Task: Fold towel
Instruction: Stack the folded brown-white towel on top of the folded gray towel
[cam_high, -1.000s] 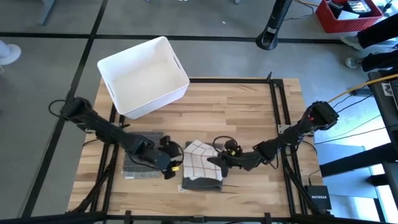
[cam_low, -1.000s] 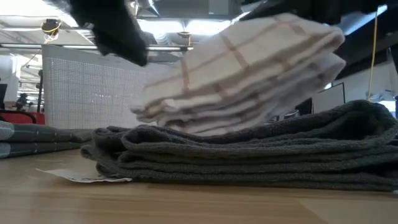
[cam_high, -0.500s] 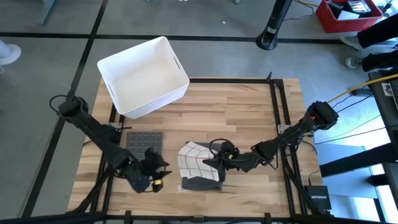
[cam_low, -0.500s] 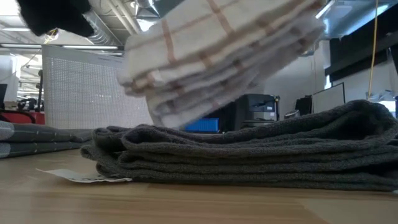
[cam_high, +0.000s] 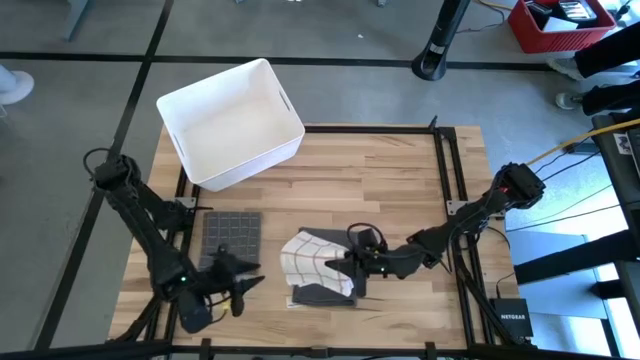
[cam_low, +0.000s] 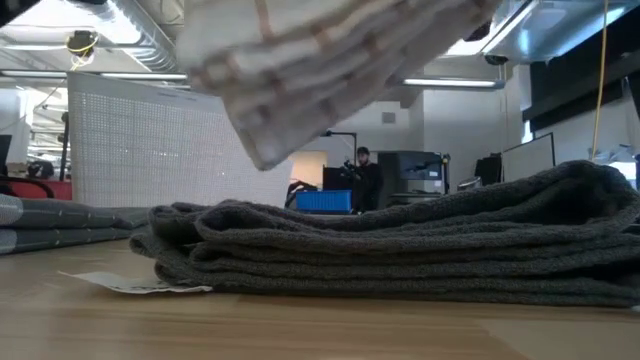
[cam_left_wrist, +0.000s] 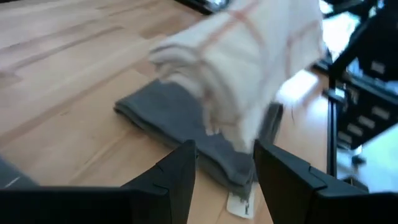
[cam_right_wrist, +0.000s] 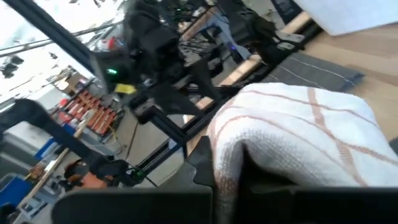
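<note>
A folded white towel with brown checks (cam_high: 308, 254) hangs in the air above a folded grey towel (cam_high: 322, 296) that lies flat near the table's near edge. In the low view the white towel (cam_low: 320, 60) floats clear over the grey towel (cam_low: 400, 240). My right gripper (cam_high: 346, 268) is shut on the white towel's right side. My left gripper (cam_high: 240, 279) is open and stands apart at the near-left; its wrist view shows the open fingers (cam_left_wrist: 224, 171) pointing at both towels. A second grey towel (cam_high: 231, 238) lies flat at the left. My right gripper holds the white towel by its right edge (cam_high: 338, 264), coming about level from the table's right. The bundle is several layers thick (cam_low: 300, 110). It is lifted clear of the grey towel, and its free left end (cam_high: 290, 262) sags a little. In the wrist view the towel (cam_right_wrist: 292, 137) covers the fingers.
A white plastic bin (cam_high: 230, 120) stands at the far-left corner of the table. A paper tag (cam_low: 130, 285) lies on the wood beside the grey towel. Bare wood (cam_high: 400, 190) spreads over the middle and right. A person (cam_low: 365, 175) stands in the room behind.
My left gripper drew back from the white towel's left edge toward the table's near-left corner and now touches nothing. My right gripper raised the white towel, which went from hanging low over the grey towel to hanging higher above it, shifted slightly left.
</note>
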